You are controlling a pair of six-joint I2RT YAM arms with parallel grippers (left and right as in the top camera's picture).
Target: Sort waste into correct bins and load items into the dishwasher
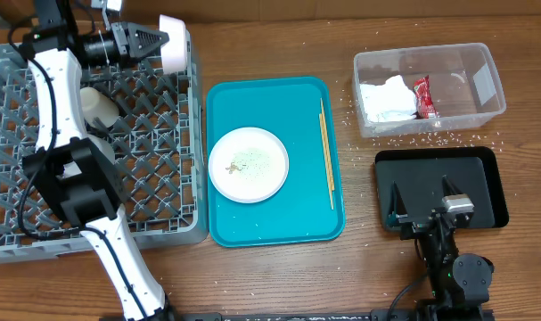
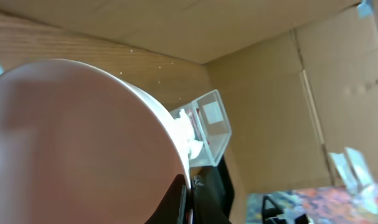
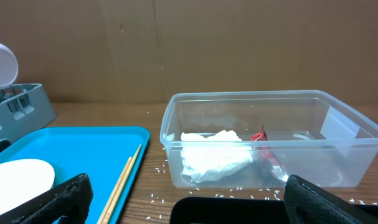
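My left gripper [image 1: 160, 42] is shut on the rim of a white bowl [image 1: 175, 43] and holds it on edge above the back right corner of the grey dish rack [image 1: 154, 152]. In the left wrist view the bowl [image 2: 70, 143] fills the left side, pinched between the fingers [image 2: 189, 200]. A pale bowl [image 1: 97, 105] lies in the rack, partly under the arm. A white plate [image 1: 248, 163] sits on the teal tray. The napkin [image 1: 385, 98] and red wrapper [image 1: 422, 96] lie in the clear tub [image 1: 486, 107]. My right gripper [image 1: 423, 203] is open over the black tray [image 1: 484, 183].
The teal tray [image 1: 279, 218] also holds thin wooden chopsticks [image 1: 326, 152]. Loose rice grains [image 1: 413, 139] lie on the wood around the tub. The right wrist view shows the tub [image 3: 276, 98], napkin [image 3: 213, 158], wrapper [image 3: 262, 140], chopsticks [image 3: 127, 173] and open fingers [image 3: 185, 190].
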